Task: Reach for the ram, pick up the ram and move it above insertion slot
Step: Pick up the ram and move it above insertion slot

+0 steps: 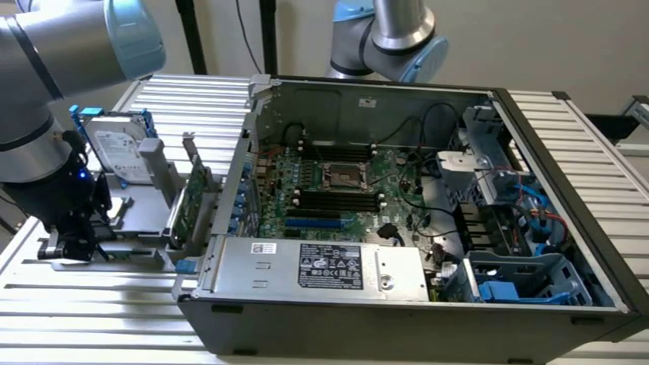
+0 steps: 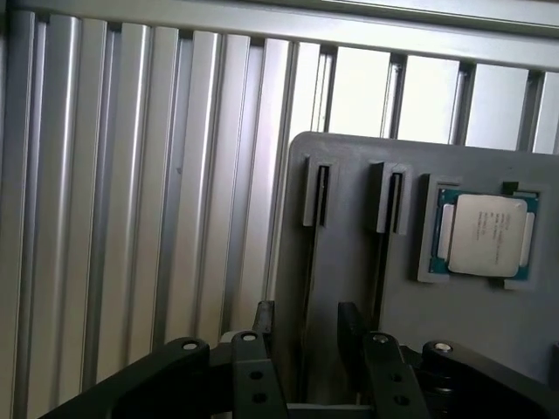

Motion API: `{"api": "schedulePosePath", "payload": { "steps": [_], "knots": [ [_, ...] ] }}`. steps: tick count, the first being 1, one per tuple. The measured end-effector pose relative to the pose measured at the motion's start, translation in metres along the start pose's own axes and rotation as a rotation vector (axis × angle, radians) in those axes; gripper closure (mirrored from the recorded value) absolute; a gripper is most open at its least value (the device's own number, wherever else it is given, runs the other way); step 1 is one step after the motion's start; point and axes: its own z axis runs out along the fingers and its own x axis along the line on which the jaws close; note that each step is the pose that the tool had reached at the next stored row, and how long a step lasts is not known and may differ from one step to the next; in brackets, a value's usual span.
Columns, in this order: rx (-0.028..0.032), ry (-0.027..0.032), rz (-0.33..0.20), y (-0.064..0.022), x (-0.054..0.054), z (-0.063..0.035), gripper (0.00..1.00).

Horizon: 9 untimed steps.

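One gripper [image 2: 307, 314] astride the ram [image 2: 307, 257]

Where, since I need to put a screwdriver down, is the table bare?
Bare ribbed table lies in front of the computer case, toward the exterior view's left. Crowded: the grey holder with the hard drive, where the gripper is.

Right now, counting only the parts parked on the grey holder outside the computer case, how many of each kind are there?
Hard drive in a blue frame: 1
Green expansion card: 1
Processor chip: 1
Ram stick: 1, lying low and hard to make out
Total: 4
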Motion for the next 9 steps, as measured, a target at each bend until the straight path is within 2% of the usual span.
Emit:
{"api": "schedulePosePath", "payload": {
  "steps": [6,9],
  "knots": [
    [0.0001,-0.0001,0.000,-0.0017,0.000,0.0108,0.58],
    [-0.0005,0.0000,0.000,-0.0029,0.000,0.0131,0.58]
  ]
}}
